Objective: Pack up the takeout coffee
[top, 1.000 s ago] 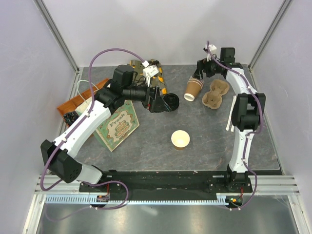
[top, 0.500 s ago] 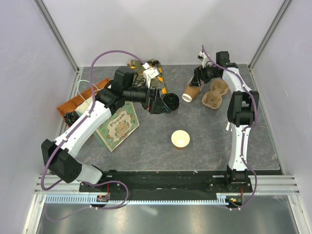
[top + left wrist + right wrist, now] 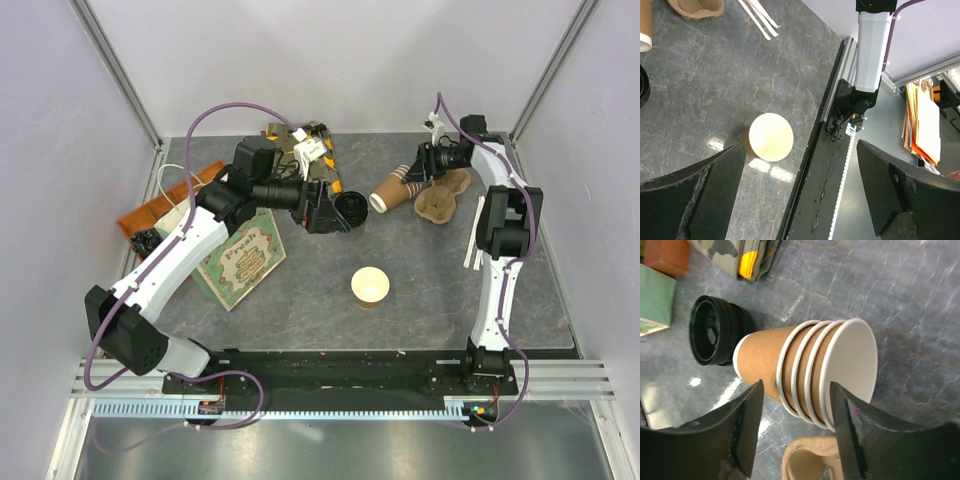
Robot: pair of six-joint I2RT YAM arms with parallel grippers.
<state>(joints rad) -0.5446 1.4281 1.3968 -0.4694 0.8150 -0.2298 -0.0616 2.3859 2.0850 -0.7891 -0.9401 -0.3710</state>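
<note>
No brown cup with a black lid on it shows in any view. A lidless kraft cup (image 3: 370, 285) stands open in the middle of the table; it also shows in the left wrist view (image 3: 771, 136). A stack of loose black lids (image 3: 351, 210) lies just right of my left gripper (image 3: 333, 212), which is open and empty (image 3: 800, 200). My right gripper (image 3: 418, 175) is open (image 3: 797, 440) right at the rim end of a stack of cream-rimmed cups (image 3: 805, 367), which lies on its side (image 3: 390, 192). The printed paper bag (image 3: 240, 255) lies flat under my left arm.
A pulp cup carrier (image 3: 441, 195) sits by my right gripper. White sticks (image 3: 472, 240) lie at the right. An orange tray (image 3: 160, 205) is at the far left and a camouflage pouch (image 3: 305, 148) at the back. The black base rail (image 3: 825, 165) runs along the near edge.
The cup stack has turned while lying on its side, its base towards the lids. My right gripper has shifted down with it. The left arm has not moved.
</note>
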